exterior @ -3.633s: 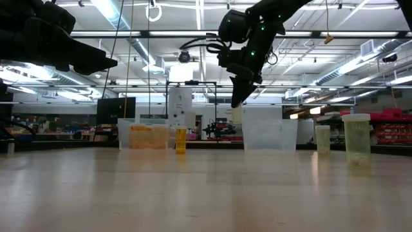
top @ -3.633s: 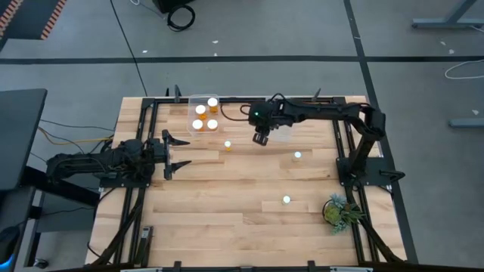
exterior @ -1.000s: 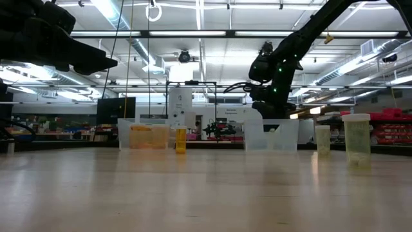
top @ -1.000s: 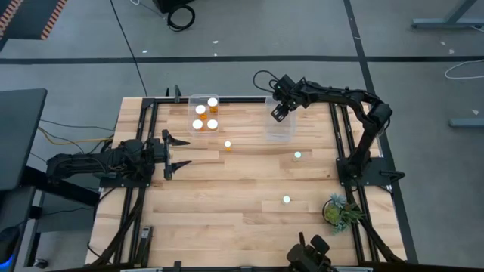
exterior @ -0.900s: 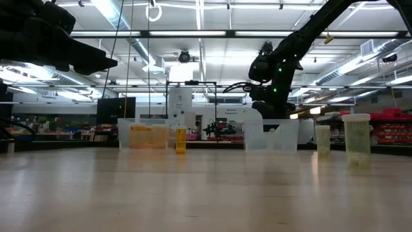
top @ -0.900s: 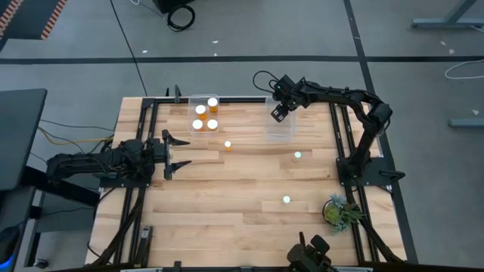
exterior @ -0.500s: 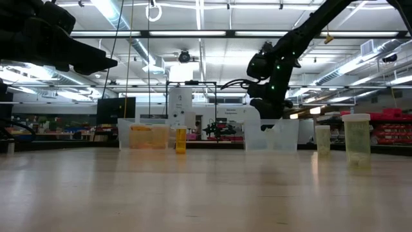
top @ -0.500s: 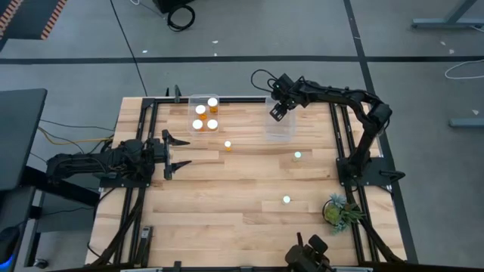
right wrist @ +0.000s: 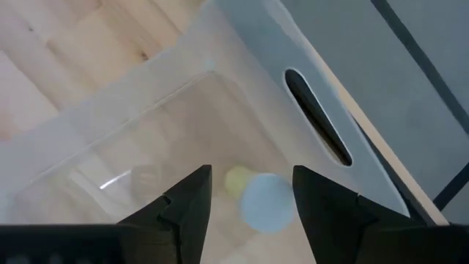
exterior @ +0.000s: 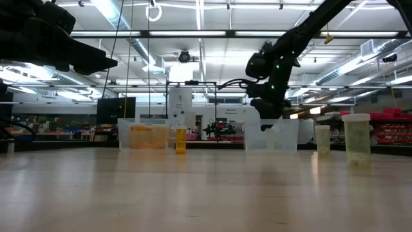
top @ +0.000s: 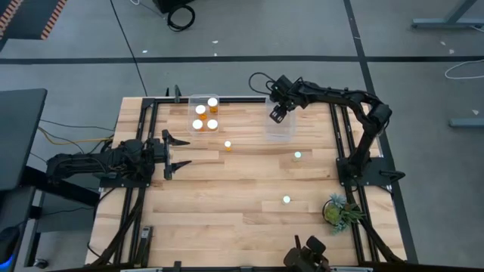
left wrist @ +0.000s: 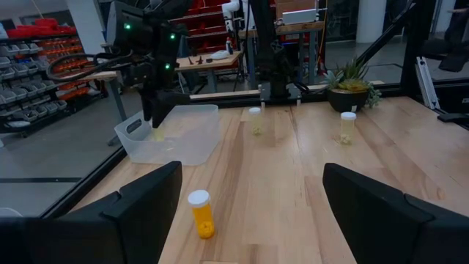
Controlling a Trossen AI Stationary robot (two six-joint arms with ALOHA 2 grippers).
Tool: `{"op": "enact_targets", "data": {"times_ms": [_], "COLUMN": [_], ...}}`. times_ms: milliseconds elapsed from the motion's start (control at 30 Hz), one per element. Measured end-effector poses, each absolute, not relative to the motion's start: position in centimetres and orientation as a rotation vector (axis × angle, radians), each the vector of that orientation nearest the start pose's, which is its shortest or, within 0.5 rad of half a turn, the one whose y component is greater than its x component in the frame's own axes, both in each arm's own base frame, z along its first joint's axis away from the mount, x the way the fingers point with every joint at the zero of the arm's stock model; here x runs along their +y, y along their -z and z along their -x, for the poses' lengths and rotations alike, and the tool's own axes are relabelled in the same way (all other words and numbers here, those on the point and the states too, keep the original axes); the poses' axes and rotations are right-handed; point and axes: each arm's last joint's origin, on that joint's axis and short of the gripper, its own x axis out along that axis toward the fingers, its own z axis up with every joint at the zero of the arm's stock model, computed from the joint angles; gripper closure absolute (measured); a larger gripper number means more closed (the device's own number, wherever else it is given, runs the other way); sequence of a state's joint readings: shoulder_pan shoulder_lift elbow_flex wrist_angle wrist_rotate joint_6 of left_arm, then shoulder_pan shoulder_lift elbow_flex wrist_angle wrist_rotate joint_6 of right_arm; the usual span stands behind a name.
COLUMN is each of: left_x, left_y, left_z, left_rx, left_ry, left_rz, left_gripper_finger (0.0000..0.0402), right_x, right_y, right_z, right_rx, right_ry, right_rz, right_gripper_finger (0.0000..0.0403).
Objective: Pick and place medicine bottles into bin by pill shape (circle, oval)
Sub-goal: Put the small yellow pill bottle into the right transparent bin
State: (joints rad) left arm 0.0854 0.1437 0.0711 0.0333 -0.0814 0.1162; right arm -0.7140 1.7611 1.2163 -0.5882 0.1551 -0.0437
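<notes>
The clear tub (top: pixel 281 134) beneath the right pincer (top: pixel 277 115) is taken as the landmark. One pale medicine bottle (right wrist: pixel 265 202) with a round white cap is seen inside it, close to the wall that carries the slotted handle. The right pincer is held above that far end of the tub with its fingers (right wrist: pixel 192 198) apart. The bottle shows between them, with a gap left beside the cap, so nothing is clamped.

A second clear tub (top: pixel 190 102) stands well apart from the landmark, towards the left arm's side. Four amber medicine bottles (top: pixel 200 110) with white caps are held in it, upright.

On the counter (top: pixel 227 189), a lone amber bottle (top: pixel 227 144) stands between the two tubs, nearer the front. Two pale bottles (top: pixel 297 156) (top: pixel 286 199) stand in front of the landmark tub, one near and one farther off. A small potted plant (top: pixel 340 211) sits farther still, at the counter's corner.

The left pincer (top: pixel 175 151) waits far from the landmark at the left edge, fingers wide apart and empty.

A few seconds earlier the right pincer hung just outside the landmark tub's front corner; it has since been moved over the far end. The bottles on the counter and the left arm are unchanged.
</notes>
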Motion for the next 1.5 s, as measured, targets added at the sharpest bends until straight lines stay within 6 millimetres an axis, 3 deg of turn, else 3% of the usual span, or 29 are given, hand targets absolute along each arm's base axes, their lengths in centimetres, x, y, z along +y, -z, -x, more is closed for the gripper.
{"op": "enact_targets", "data": {"times_ms": [200, 433, 733, 1133, 1500], "left_x": [1.1, 1.1, 1.1, 1.1, 1.1], "left_y": [-18.0, -18.0, -18.0, -18.0, -18.0], "left_z": [-10.3, -10.3, -10.3, -10.3, -10.3], "left_rx": [0.049, 0.049, 0.049, 0.049, 0.05], "left_ry": [-0.164, -0.164, -0.165, -0.165, -0.165], "left_rz": [-0.116, -0.116, -0.116, -0.116, -0.116], "left_gripper_finger": [0.006, 0.006, 0.006, 0.006, 0.006], "right_x": [-22.4, -20.8, -17.0, -9.5, -7.0], "right_y": [-20.9, -23.6, -26.8, -26.0, -25.2], "right_z": [-26.8, -26.9, -27.8, -30.0, -28.8], "right_rx": [1.116, 1.047, 0.92, 1.052, 1.237], "right_ry": [0.722, 0.72, 0.614, 0.317, 0.319], "right_rz": [-0.234, -0.164, -0.125, -0.096, -0.172], "right_gripper_finger": [0.0204, 0.0204, 0.0205, 0.0205, 0.0205]}}
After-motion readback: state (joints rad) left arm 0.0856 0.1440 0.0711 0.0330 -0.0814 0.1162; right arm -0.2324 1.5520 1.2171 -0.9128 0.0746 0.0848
